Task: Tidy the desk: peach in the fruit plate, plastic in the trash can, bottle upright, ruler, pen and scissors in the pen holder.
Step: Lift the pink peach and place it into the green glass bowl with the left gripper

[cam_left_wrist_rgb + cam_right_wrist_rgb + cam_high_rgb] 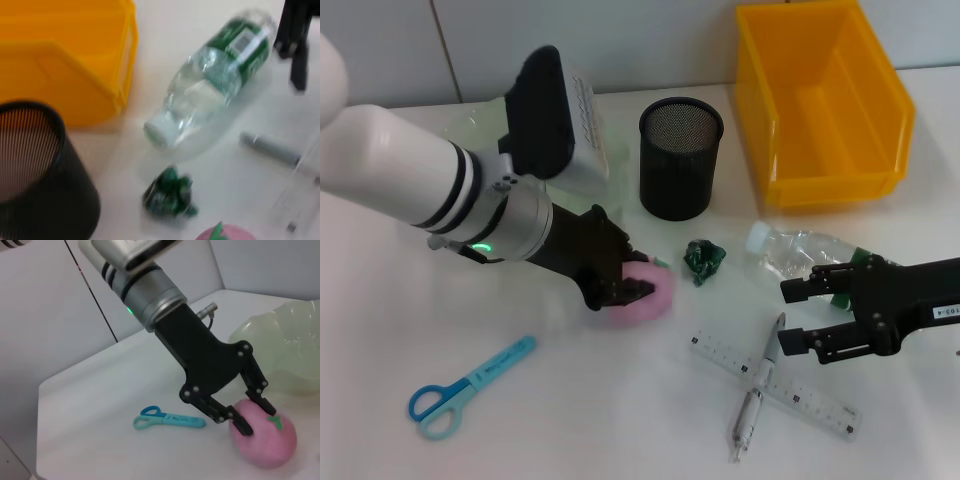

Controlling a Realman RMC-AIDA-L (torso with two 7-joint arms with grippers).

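Note:
A pink peach [655, 298] [265, 437] lies on the white desk, and my left gripper [628, 290] [254, 414] is shut on its upper side. The translucent green fruit plate [280, 355] [470, 128] sits behind that arm. A crumpled green plastic wad [703, 258] [167, 195] lies between the peach and the bottle [795, 248] [215, 80], which is on its side. My right gripper [788, 318] stands open beside the bottle, holding nothing. The ruler [790, 392] and the pen [758, 385] lie crossed near the front. Blue scissors [470, 385] [167, 419] lie at the front left.
The black mesh pen holder [680, 160] [35, 170] stands upright at the back middle. The yellow bin [820, 100] [65, 55] sits at the back right. The desk's edge runs to the left of the scissors in the right wrist view.

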